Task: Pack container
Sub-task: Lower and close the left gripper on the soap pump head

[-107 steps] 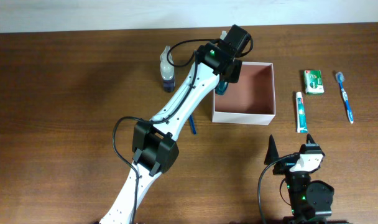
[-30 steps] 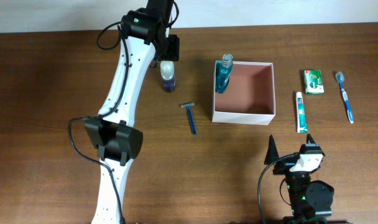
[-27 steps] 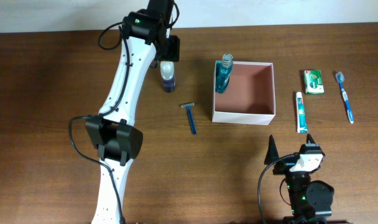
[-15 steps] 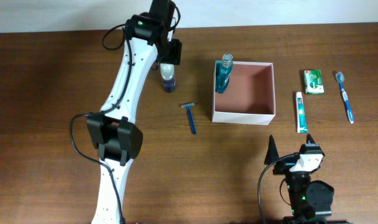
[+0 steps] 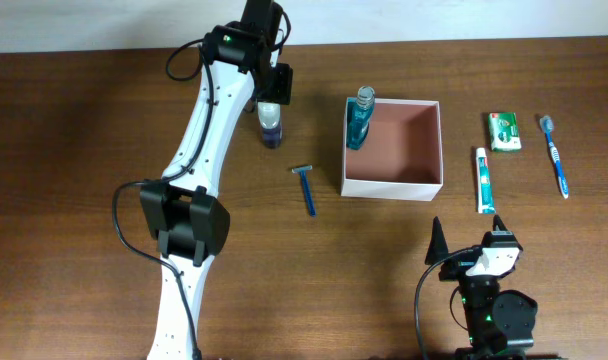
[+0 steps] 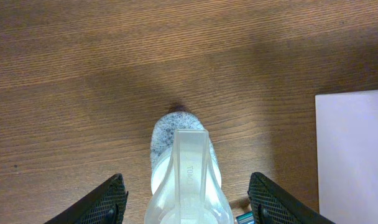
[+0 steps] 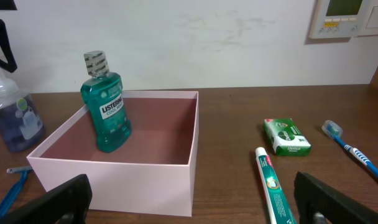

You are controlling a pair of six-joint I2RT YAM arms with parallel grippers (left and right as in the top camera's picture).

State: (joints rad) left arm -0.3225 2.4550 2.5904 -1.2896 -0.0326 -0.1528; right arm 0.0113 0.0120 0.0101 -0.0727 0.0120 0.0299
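Overhead, what is the left gripper [image 5: 272,88] doing?
— Hanging over a spray bottle [image 5: 270,118] near the far edge of the tabletop [image 5: 84,200]. Left wrist view shows its jaws spread wide, one on either side of the bottle, touching nothing.
And further right?
— A blue razor [image 5: 306,188] lies flat. Near it sits the container [image 5: 392,186], right of centre, with a mouthwash [image 5: 359,118] upright in its far left corner.
The right gripper [image 5: 468,232]?
— Low at the near edge, jaws wide apart and empty. Past the container lie toothpaste [image 5: 482,180], a green packet [image 5: 503,131] and a toothbrush [image 5: 556,155], none touching.
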